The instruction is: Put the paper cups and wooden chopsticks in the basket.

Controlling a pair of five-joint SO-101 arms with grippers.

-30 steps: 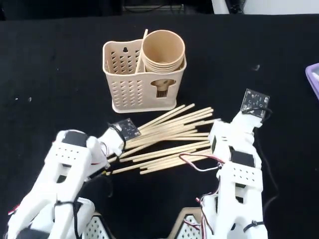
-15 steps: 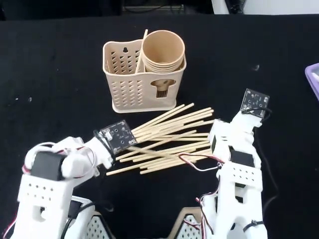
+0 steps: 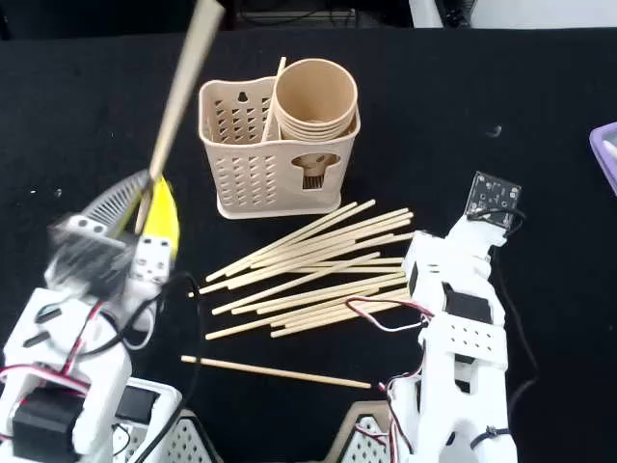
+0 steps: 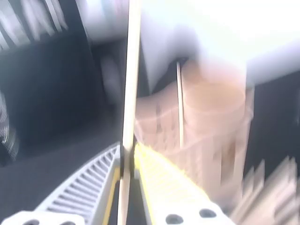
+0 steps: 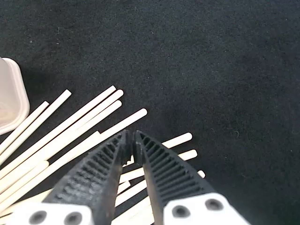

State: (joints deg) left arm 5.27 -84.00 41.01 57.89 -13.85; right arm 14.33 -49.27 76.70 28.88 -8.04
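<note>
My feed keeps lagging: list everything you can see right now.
basket: one, beige, perforated, far middle of the table.
paper cups: one nested stack, tan, number unclear, inside the basket.
upright chopstick: one, pale wood, standing in the basket beside the cups.
chopstick pile: many, pale wood, overlapping on the table before the basket.
lone chopstick: one, pale wood, lying apart near the arms' bases.
held chopstick: one, pale wood, raised in the left gripper.
purple object: one, cut off at the edge on the right arm's side.
table cover: one, black.
left gripper: one, yellow and grey, shut on the held chopstick.
right gripper: one, black, shut, over the pile's end.
</note>
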